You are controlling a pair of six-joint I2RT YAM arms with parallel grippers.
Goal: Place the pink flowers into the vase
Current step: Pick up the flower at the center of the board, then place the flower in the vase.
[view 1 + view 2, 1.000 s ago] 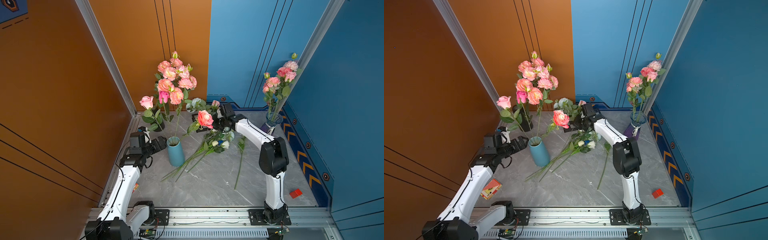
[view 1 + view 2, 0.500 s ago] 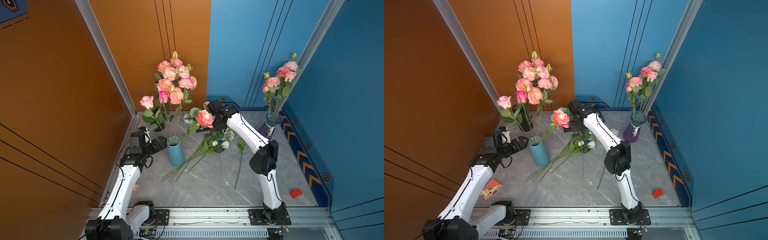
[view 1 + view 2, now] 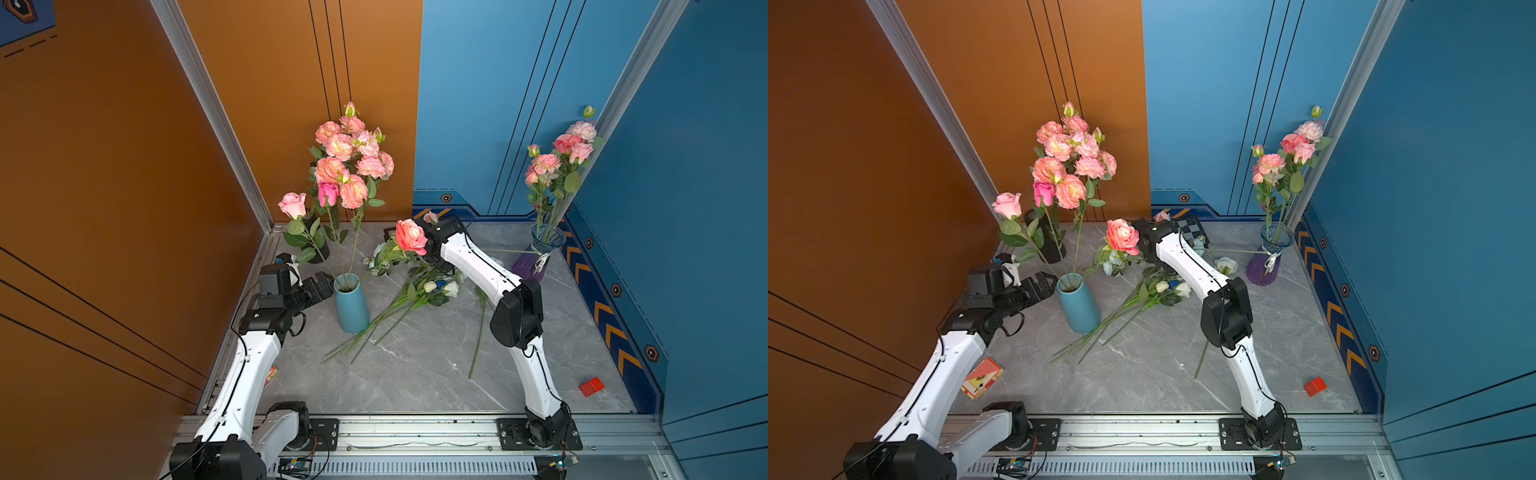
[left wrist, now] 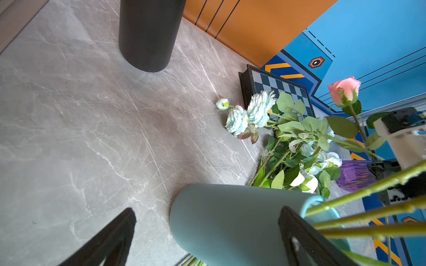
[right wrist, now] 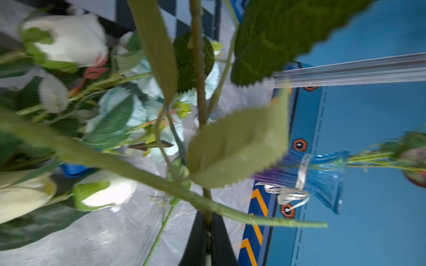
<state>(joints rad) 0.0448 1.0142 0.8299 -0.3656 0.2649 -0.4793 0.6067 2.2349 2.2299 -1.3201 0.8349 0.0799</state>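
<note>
Pink flowers (image 3: 353, 166) in a tall bunch at far left, stems down in the teal vase (image 3: 351, 305) and in the black vase (image 4: 147, 34) behind it. More in the glass vase (image 3: 540, 257) at far right. One rose (image 3: 410, 236) aloft at mid-far, stem pinched in the closed right gripper (image 5: 208, 221). Left gripper (image 3: 325, 286) spread wide open just left of the teal vase. White roses (image 3: 432, 286) loose on the table (image 3: 415, 374), between the arms. Pale blue blooms (image 4: 251, 112) beside them. Red block (image 3: 591, 386) at near right.
</note>
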